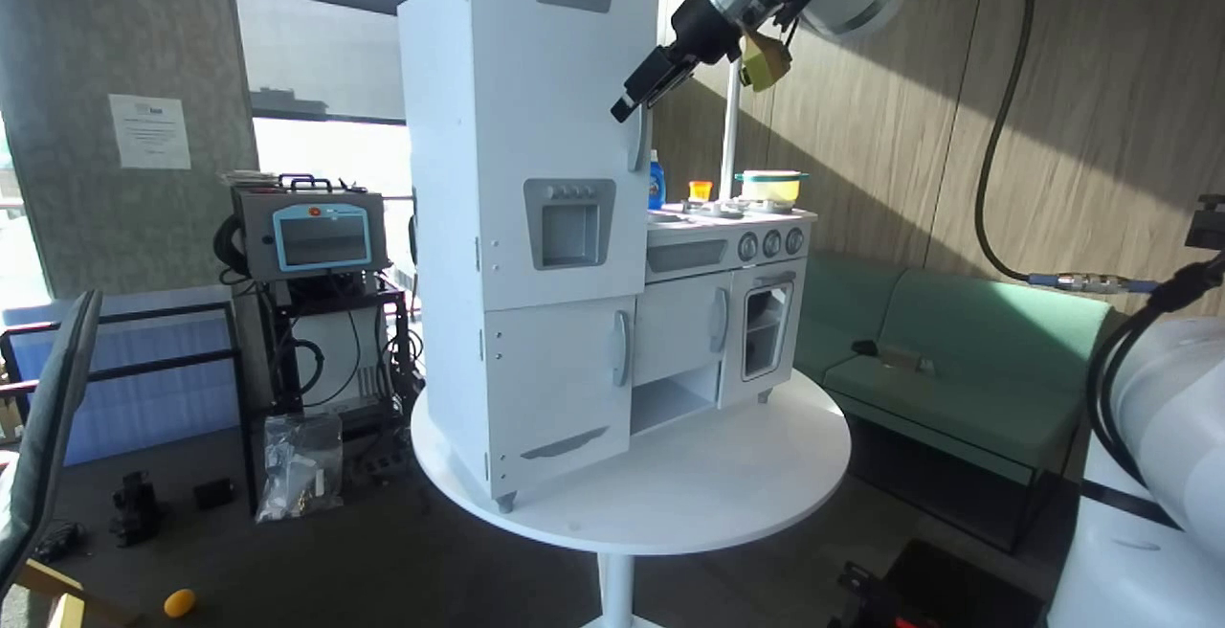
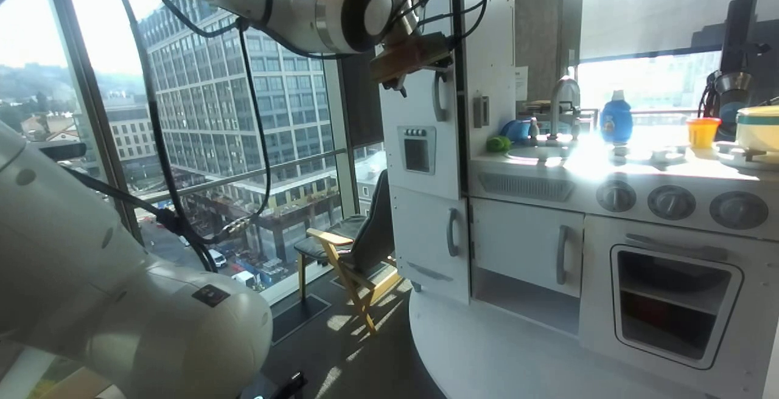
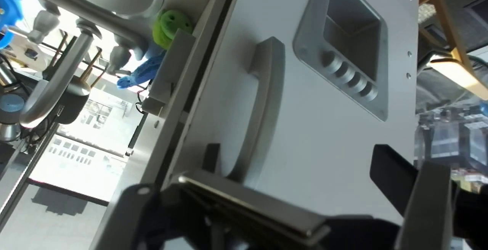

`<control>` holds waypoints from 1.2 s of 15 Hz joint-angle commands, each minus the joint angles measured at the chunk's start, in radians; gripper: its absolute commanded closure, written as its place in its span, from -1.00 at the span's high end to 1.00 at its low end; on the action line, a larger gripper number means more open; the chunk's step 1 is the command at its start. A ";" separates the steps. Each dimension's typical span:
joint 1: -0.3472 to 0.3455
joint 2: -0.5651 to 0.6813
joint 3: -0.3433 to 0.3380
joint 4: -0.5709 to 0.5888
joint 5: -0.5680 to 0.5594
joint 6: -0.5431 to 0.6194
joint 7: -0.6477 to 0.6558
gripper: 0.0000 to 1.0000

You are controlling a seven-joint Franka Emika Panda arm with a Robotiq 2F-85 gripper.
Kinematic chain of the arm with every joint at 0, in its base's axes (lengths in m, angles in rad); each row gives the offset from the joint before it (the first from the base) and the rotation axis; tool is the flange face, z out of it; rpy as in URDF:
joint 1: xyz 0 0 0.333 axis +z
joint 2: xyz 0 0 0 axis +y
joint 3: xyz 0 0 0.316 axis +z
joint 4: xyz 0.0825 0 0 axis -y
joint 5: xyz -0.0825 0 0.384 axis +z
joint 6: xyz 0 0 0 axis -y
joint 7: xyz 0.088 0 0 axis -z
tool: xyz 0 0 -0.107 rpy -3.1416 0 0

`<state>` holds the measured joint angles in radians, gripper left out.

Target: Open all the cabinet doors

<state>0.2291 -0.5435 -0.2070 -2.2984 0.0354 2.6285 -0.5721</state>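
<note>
The white toy kitchen has a tall upper door (image 1: 565, 82), a lower door (image 1: 555, 370), a middle door (image 1: 675, 322) and an oven door (image 1: 766, 331). The lower, middle and oven doors look closed in both exterior views. A dark gap runs along the upper door's handle-side edge (image 3: 198, 101). Its grey curved handle (image 3: 263, 109) also shows in an exterior view (image 2: 439, 98). My gripper (image 3: 301, 168) is open and empty in front of the upper door, near one handle end. In the wrist view the handle lies between the fingers; that handle end is partly hidden. I cannot tell if they touch.
The kitchen stands on a round white table (image 1: 727, 475). A blue bottle (image 2: 616, 119), an orange cup (image 2: 703, 133), a pot (image 2: 761, 128) and a faucet (image 2: 566, 92) are on the counter. A green sofa (image 1: 986, 341) and a chair (image 2: 371, 228) stand nearby.
</note>
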 commanded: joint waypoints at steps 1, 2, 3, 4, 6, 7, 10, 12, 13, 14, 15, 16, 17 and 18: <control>0.078 -0.091 -0.038 -0.022 0.082 -0.172 -0.107 1.00; 0.076 -0.110 -0.037 -0.023 0.091 -0.231 -0.121 1.00; 0.053 -0.119 -0.020 -0.019 0.078 -0.288 -0.115 1.00; 0.025 -0.124 0.003 -0.014 0.054 -0.336 -0.097 1.00; -0.043 -0.128 0.051 -0.002 -0.022 -0.404 -0.048 1.00; -0.084 -0.130 0.075 0.002 -0.072 -0.411 -0.021 1.00; -0.180 -0.137 0.117 0.016 -0.208 -0.388 0.070 1.00; -0.236 -0.128 0.130 0.038 -0.299 -0.377 0.121 1.00; -0.261 -0.119 0.133 0.046 -0.339 -0.353 0.147 1.00; -0.277 -0.106 0.128 0.052 -0.364 -0.305 0.176 1.00; -0.295 -0.096 0.125 0.052 -0.386 -0.258 0.209 1.00; -0.313 -0.083 0.125 0.052 -0.395 -0.213 0.255 1.00; -0.327 -0.065 0.127 0.056 -0.394 -0.173 0.302 1.00; -0.345 -0.052 0.132 0.052 -0.392 -0.132 0.350 1.00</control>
<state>-0.0650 -0.6523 -0.0939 -2.2725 -0.3350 2.3882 -0.3476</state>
